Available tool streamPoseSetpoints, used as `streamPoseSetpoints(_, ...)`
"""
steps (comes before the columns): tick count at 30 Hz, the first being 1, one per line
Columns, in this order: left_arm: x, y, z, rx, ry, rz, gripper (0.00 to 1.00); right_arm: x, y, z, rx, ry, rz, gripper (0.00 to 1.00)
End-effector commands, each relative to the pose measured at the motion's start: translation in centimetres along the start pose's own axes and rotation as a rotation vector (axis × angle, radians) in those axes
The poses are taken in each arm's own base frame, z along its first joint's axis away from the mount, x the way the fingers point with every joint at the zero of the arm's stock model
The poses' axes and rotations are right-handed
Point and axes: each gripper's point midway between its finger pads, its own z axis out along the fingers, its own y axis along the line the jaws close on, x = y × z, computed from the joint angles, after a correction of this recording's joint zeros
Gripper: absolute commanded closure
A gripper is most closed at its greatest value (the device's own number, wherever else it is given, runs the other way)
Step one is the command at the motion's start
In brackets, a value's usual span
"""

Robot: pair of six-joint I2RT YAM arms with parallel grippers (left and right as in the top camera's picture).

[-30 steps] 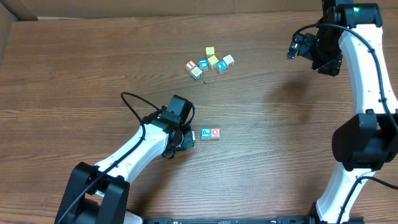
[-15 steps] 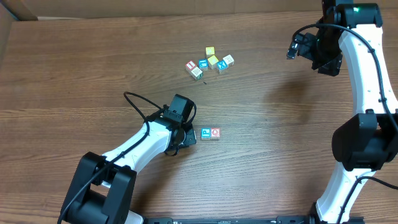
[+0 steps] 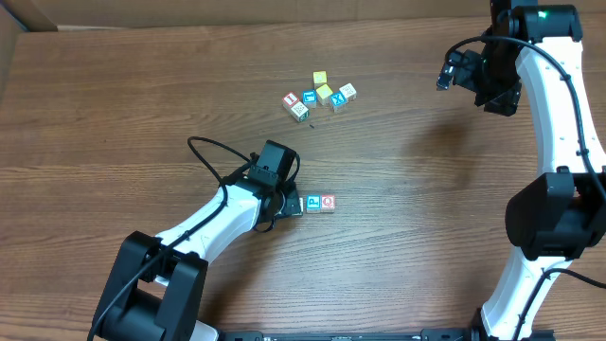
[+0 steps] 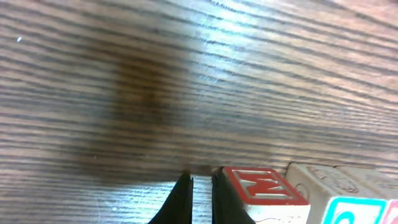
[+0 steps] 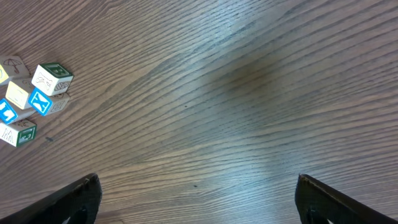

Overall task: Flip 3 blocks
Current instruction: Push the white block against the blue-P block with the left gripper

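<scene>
Two blocks lie side by side on the table, a blue "P" block (image 3: 312,203) and a red "Q" block (image 3: 328,202). My left gripper (image 3: 288,204) sits low on the wood just left of them, and its head hides whatever lies right beside it. In the left wrist view the left gripper (image 4: 201,181) is shut and holds nothing. Its right finger rests against a red-lettered block (image 4: 264,186). A pale block (image 4: 317,182) follows, then a blue-marked face (image 4: 348,213). My right gripper (image 3: 454,71) hangs open at the far right, and the right wrist view shows my right gripper (image 5: 198,182) over bare wood.
A cluster of other letter cubes (image 3: 318,96) lies at the back centre, yellow, blue and red among them. The same cluster (image 5: 31,93) shows at the left edge of the right wrist view. A cardboard wall (image 3: 28,11) borders the table's back.
My left gripper has slid a little to the right, up against the row of blocks. The right arm has not moved.
</scene>
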Motion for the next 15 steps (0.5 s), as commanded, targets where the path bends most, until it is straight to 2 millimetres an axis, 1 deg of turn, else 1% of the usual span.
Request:
streamPoseSetpoints(1,0.0,0.1,0.2,0.0,0.005,0.0,0.94,-0.4,0.4,-1.6,-0.019,-0.044,-0.008,0.0)
streamPoseSetpoints(4,-0.2,0.5,0.1,-0.019,-0.004,0.008,0.95,-0.4,0.4,-1.6,-0.019,-0.044,-0.008,0.0)
streamPoseSetpoints(8,-0.2,0.7,-0.8,-0.04,0.032,-0.004,0.96,-0.4,0.4,-1.6,-0.019,-0.044,-0.008,0.0)
streamPoseSetpoints(11,0.6,-0.1,-1.5,-0.008,0.101,0.01,0.96,-0.4,0.4,-1.6,-0.019,-0.044,-0.008,0.0)
streamPoseSetpoints(12,1.4,-0.4,-1.7,0.013,0.137,0.009,0.96,-0.4,0.4,-1.6,-0.019,-0.044,-0.008,0.0)
streamPoseSetpoints(15,2.4,-0.5,-1.5,0.015,0.176,0.011,0.96,-0.4,0.4,-1.6,-0.019,-0.044,-0.008,0.0)
